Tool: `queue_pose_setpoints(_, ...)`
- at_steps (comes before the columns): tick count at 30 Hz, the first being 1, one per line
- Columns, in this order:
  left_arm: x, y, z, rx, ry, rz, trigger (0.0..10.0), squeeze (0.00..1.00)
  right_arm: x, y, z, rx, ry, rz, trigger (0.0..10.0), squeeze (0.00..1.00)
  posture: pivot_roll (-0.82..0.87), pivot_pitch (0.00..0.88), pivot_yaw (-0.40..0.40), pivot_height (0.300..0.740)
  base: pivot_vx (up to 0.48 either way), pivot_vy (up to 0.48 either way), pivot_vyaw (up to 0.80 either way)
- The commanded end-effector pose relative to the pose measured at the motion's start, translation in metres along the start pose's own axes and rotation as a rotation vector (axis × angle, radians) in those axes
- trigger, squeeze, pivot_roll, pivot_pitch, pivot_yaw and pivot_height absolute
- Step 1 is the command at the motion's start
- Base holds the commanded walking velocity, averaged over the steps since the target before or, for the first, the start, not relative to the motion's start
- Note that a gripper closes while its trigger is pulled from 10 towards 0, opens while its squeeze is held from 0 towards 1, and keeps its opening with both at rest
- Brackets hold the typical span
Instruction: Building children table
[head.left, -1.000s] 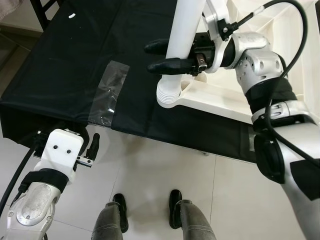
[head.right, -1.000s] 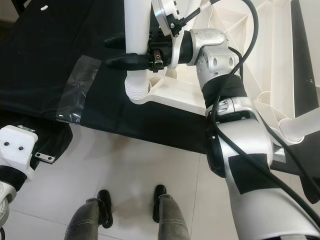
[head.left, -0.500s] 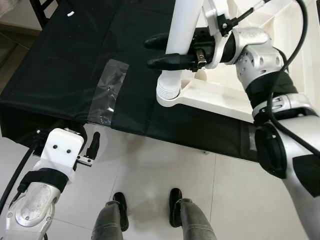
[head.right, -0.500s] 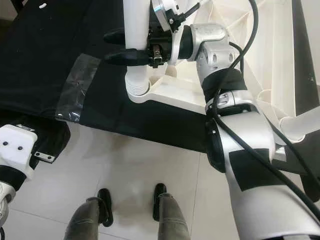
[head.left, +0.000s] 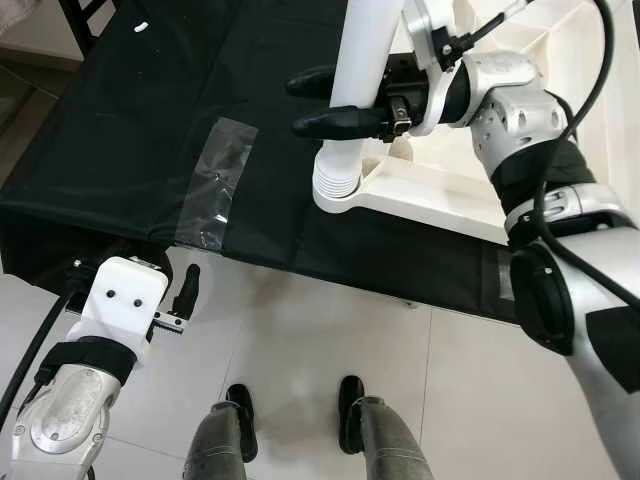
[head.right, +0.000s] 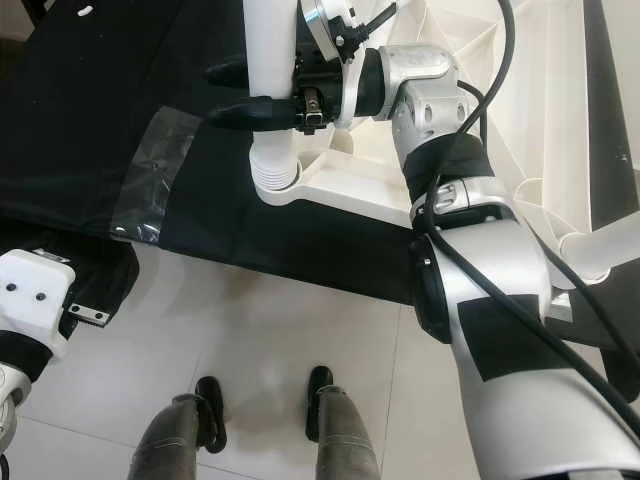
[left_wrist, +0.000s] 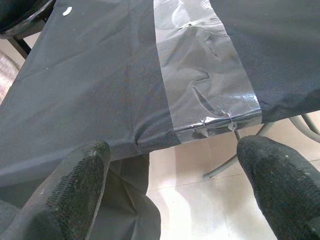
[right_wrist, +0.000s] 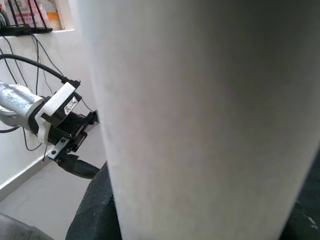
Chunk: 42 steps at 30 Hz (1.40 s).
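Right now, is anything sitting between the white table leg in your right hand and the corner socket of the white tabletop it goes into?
Nothing visible. The right hand grips the round white plastic table leg, whose ribbed lower end already sits in the corner socket of the overturned white plastic tabletop.

We are seeing our right arm (head.left: 560, 250) as silver metal segments broken by black bands, with a thick black cable (head.left: 598, 80) looping alongside it. Its right end effector (head.left: 335, 100) is showing two long black fingers on a white mount. Our left end effector (head.left: 186, 290) is carrying a white block with two dark screw holes, black-banded wrist and cable. Below, grey legs are ending in black feet (head.left: 240, 422).
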<state>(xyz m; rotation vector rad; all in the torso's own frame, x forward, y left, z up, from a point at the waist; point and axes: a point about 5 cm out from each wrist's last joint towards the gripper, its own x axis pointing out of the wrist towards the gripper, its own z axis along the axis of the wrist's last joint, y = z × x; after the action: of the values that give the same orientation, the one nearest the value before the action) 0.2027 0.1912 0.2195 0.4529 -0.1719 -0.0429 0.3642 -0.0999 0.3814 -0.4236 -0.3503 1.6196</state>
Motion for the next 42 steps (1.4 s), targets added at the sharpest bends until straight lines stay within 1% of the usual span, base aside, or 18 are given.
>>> queue_pose_setpoints(1,-0.004,-0.002,-0.004,0.004,0.026,-0.009,10.0,0.00,-0.008,0.005,-0.021,0.074,0.093,0.003,10.0,0.00,0.00,0.529,-0.054,0.740,0.000,0.000,0.00)
queue_pose_setpoints(9,-0.003,-0.002,-0.003,0.006,0.026,-0.010,10.0,0.00,-0.014,0.005,-0.021,0.075,0.101,-0.012,10.0,0.00,0.00,0.531,-0.050,0.740,0.000,0.000,0.00)
queue_pose_setpoints(17,-0.003,-0.002,-0.003,0.008,0.025,-0.012,10.0,0.00,-0.016,0.005,-0.021,0.076,0.103,-0.018,10.0,0.00,0.00,0.532,-0.047,0.740,0.000,0.000,0.00)
queue_pose_setpoints(22,-0.002,-0.002,-0.003,0.009,0.025,-0.013,10.0,0.00,-0.014,0.006,-0.023,0.083,0.100,-0.011,10.0,0.00,0.00,0.532,-0.047,0.740,0.000,0.000,0.00)
queue_pose_setpoints(23,-0.002,-0.002,-0.003,0.010,0.025,-0.013,10.0,0.00,-0.009,0.007,-0.025,0.091,0.092,0.007,10.0,0.00,0.00,0.531,-0.047,0.740,0.000,0.000,0.00)
queue_pose_setpoints(28,-0.001,-0.002,-0.003,0.010,0.025,-0.013,10.0,0.00,-0.002,0.011,-0.030,0.115,0.072,0.038,10.0,0.00,0.00,0.532,-0.049,0.740,0.000,0.000,0.00)
queue_pose_setpoints(34,-0.001,-0.002,-0.003,0.011,0.025,-0.012,10.0,0.00,-0.001,0.015,-0.036,0.145,0.057,0.054,10.0,0.00,0.00,0.532,-0.050,0.740,0.000,0.000,0.00)
queue_pose_setpoints(38,-0.001,-0.002,-0.003,0.011,0.025,-0.011,10.0,0.00,-0.001,0.022,-0.041,0.166,0.070,0.086,10.0,0.00,0.00,0.532,-0.049,0.740,0.000,0.000,0.00)
queue_pose_setpoints(41,-0.001,-0.002,-0.003,0.012,0.025,-0.011,10.0,0.00,-0.001,0.023,-0.041,0.169,0.073,0.095,10.0,0.00,0.00,0.532,-0.049,0.740,0.000,0.000,0.00)
queue_pose_setpoints(42,-0.001,-0.002,-0.003,0.012,0.025,-0.011,10.0,0.00,-0.001,0.023,-0.042,0.163,0.089,0.102,10.0,0.00,0.00,0.531,-0.048,0.740,0.000,0.000,0.00)
